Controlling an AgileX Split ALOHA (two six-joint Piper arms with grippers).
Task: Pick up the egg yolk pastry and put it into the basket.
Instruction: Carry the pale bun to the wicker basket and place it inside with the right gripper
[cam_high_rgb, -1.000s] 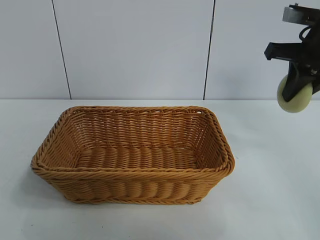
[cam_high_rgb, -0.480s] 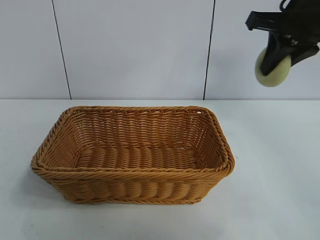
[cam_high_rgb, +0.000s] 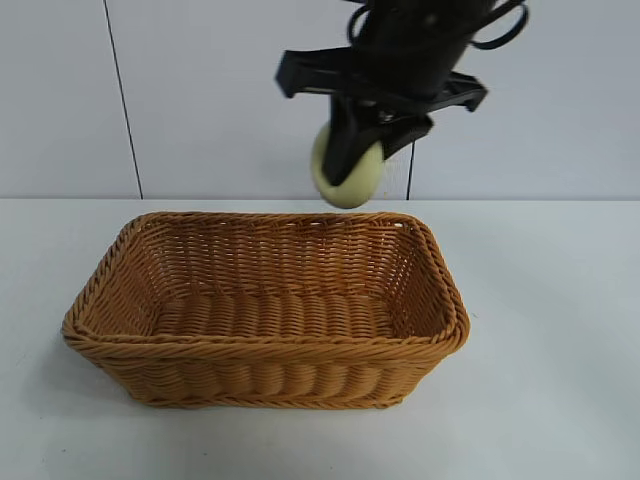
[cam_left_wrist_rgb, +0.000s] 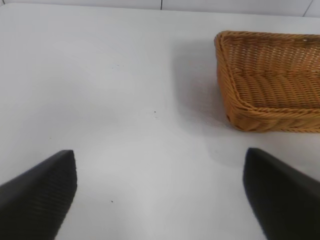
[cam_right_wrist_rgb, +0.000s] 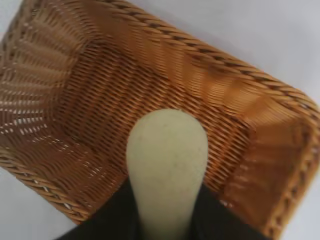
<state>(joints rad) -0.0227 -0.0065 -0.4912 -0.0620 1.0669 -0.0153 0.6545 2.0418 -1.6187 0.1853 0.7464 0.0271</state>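
The right tool (cam_high_rgb: 352, 165) pinches the egg yolk pastry (cam_high_rgb: 348, 172) above the wicker basket (cam_high_rgb: 265, 345)'s far rim; best lower inside before releasing. Left tool (cam_left_wrist_rgb: 160, 192) spread, beside the basket.

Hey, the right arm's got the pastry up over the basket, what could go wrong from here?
1. The right end effector holds the egg yolk pastry well above the basket; released from there, it might bounce or dent.
2. In the exterior view it hangs near the far rim, so a drop could clip the rim and roll onto the table.
3. The left end effector sits open over the table, out of the way.
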